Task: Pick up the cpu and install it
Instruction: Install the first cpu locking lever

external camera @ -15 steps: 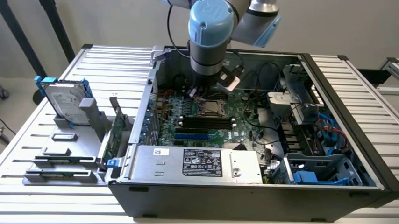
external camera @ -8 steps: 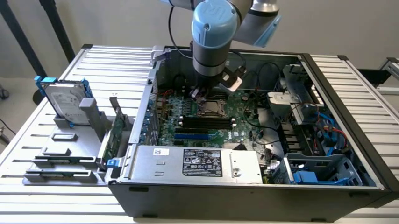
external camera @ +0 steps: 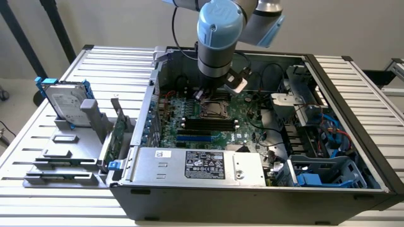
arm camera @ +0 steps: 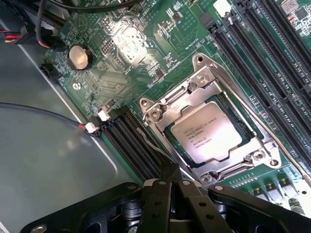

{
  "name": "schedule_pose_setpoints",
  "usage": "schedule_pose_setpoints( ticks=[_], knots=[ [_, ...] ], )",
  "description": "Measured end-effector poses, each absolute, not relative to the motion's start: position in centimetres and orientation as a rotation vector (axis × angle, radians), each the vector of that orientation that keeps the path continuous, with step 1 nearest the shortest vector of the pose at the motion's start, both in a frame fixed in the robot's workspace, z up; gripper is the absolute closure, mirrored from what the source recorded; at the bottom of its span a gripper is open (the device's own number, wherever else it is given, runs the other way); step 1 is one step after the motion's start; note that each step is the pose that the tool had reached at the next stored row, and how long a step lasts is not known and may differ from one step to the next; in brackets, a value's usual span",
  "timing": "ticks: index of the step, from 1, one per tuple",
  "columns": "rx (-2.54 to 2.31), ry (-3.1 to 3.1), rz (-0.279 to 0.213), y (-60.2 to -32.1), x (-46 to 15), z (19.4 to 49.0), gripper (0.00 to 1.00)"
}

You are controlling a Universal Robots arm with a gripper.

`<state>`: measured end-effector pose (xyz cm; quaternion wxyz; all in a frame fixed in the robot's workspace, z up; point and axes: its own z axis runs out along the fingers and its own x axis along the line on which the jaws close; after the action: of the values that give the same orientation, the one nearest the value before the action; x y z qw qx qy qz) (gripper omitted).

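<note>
Flooding the exterior view with bright, even light, bleaching the slatted table (external camera: 353, 80) almost white. Leaving the inside of the computer case (external camera: 252, 203) dimmer, with the arm (external camera: 218, 28) shading the motherboard (external camera: 249, 111) beneath it. Glaring hard off one patch of that board in the wrist view, washing out the green there. Glinting on the coin cell battery (arm camera: 78, 57) and the metal socket frame (arm camera: 163, 109). Lighting the cpu (arm camera: 206, 131) lid softly, leaving its print readable. Fading to dull shade across the grey metal panel (arm camera: 43, 170).

Exterior view overlooks the whole computer case (external camera: 252, 203) from above; wrist view faces its socket (arm camera: 158, 112) closely.
</note>
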<state>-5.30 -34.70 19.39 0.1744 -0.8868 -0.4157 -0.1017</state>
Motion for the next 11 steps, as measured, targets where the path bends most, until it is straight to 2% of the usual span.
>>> schedule_pose_setpoints(
  ticks=[11],
  knots=[
    [-2.518,-1.18,-0.28,-34.42,-5.2,19.27,0.89]
  ],
)
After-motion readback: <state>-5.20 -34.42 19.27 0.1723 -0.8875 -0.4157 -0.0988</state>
